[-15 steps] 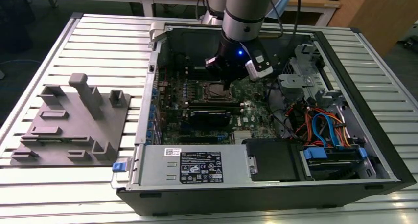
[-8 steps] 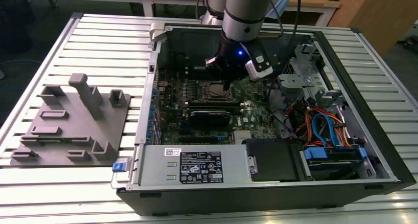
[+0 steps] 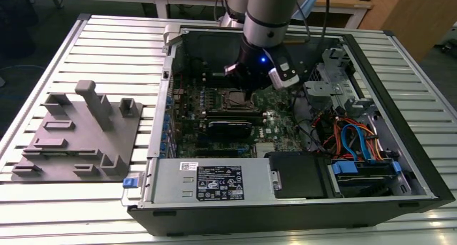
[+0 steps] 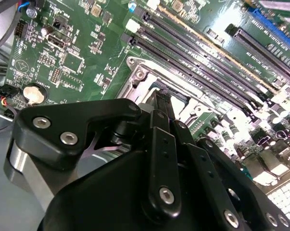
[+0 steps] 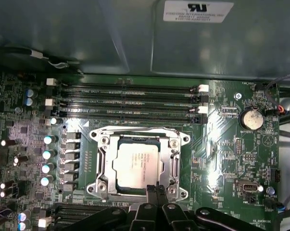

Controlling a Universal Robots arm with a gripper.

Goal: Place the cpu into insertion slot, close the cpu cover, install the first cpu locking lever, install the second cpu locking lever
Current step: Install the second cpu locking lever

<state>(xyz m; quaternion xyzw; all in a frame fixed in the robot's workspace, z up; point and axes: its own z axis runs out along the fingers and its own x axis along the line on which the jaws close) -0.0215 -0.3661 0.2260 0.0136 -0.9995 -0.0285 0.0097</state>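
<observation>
Slatted white metal counter (image 3: pixel 107 36), carrying everything below. Open black desktop computer case (image 3: pixel 421 165) lying on its side, surrounding the pincer on all sides. Grey moulded fixture tray (image 3: pixel 75 148) with upright posts, well apart from the pincer, toward the exterior view's left. Green motherboard (image 5: pixel 231 144) directly beneath the pincer, with long black memory slots (image 5: pixel 130 98) beyond the socket, on the side away from the fingertips. Grey-sleeved robot arm (image 3: pixel 268 12) descending into the case from above. Black multi-link pincer (image 5: pixel 157 190), fingers drawn together to a narrow tip with nothing visibly between them; tip poised at the near edge of the socket; contact with it not discernible. Thin square silvery metal cpu cover (image 5: pixel 102 154), lying flat around the chip, just ahead of the pincer tip. Small square black insertion slot (image 5: pixel 124 139) with silvery rim, just ahead of the pincer tip, framed by the cover. Small flat square cpu (image 5: pixel 136 161) with dull silver-grey top, seated in the slot, showing through the cover's window, just beyond the fingertips. Round silver coin battery (image 5: pixel 251 118), off to one side of the pincer, well apart.
</observation>
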